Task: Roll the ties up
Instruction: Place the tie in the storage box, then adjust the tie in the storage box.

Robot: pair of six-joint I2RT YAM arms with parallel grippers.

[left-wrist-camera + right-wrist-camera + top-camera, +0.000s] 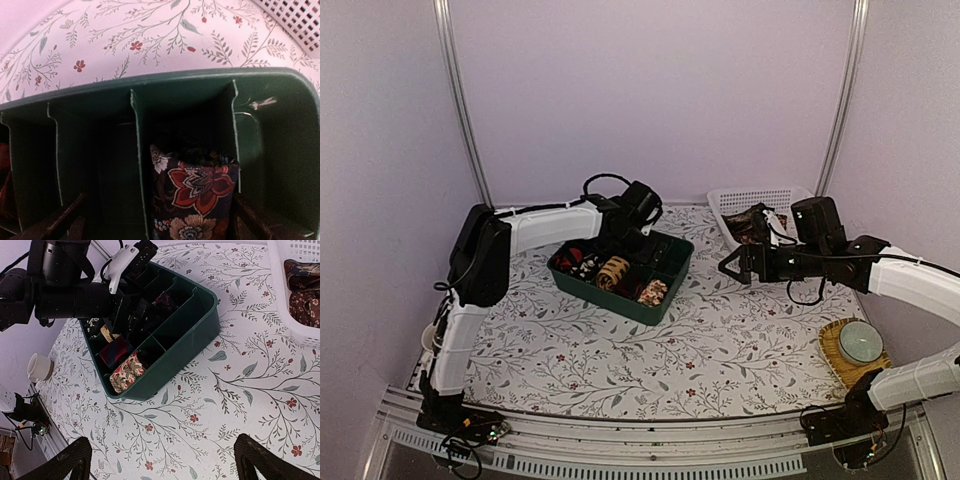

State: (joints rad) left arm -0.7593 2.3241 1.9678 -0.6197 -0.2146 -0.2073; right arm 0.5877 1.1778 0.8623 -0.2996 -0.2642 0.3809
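Dark floral tie (200,192) sits in the green tray (272,150); my left end effector (159,197) straddles it, released. My right end effector (164,440) hovers, spread wide.

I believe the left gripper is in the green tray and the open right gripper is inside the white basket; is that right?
Not quite: the top view shows the open right gripper over the table beside the basket, not inside. The left gripper is in the tray.
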